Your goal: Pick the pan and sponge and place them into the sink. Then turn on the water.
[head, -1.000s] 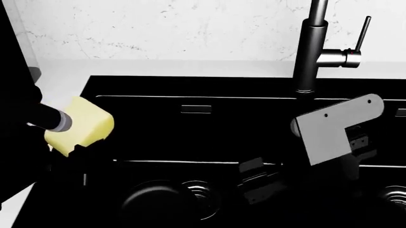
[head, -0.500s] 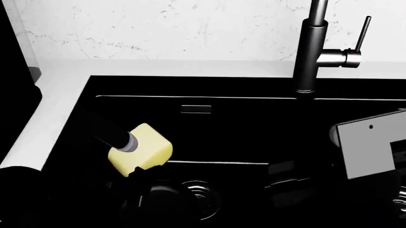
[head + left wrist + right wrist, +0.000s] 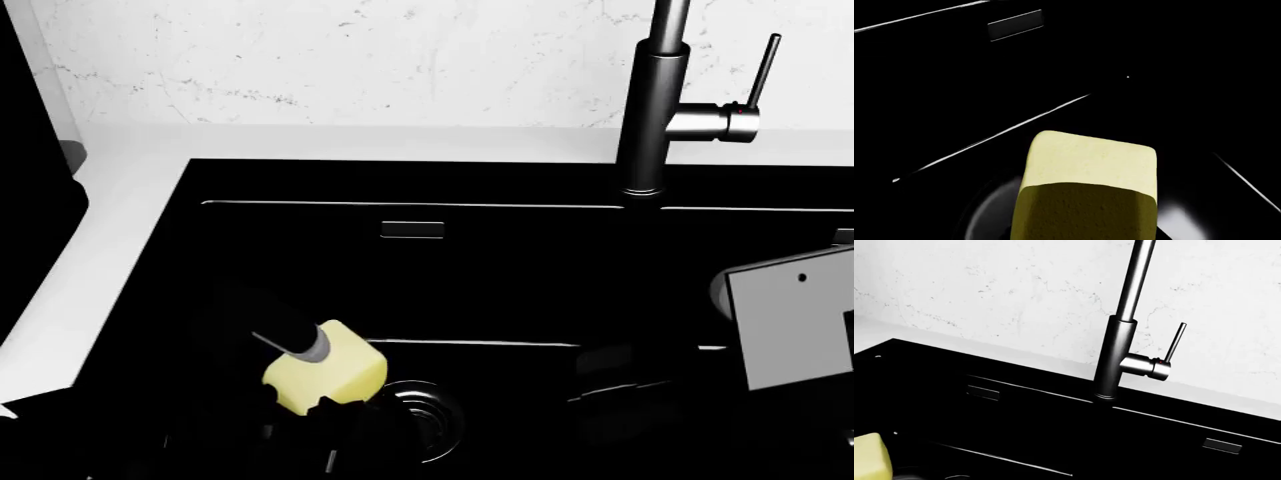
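Note:
The pale yellow sponge (image 3: 327,378) hangs low in the left basin of the black sink (image 3: 400,178), right beside its round metal drain (image 3: 427,415). My left gripper (image 3: 318,402) is shut on it; the dark fingers barely show. In the left wrist view the sponge (image 3: 1087,185) fills the lower middle, with a curved glossy rim of the black pan (image 3: 984,205) under it. The sponge's edge also shows in the right wrist view (image 3: 869,455). My right gripper (image 3: 611,385) is a dim shape over the divider; its jaws are unreadable. No water runs.
The dark grey faucet (image 3: 650,100) with its thin lever (image 3: 761,70) stands behind the sink's middle and also shows in the right wrist view (image 3: 1117,355). A grey plate on my right arm (image 3: 794,320) hangs over the right basin. White counter (image 3: 120,200) borders the left.
My left gripper has carried the sponge from the sink's left rim down and right into the left basin, to just beside the drain. My right arm has moved right.

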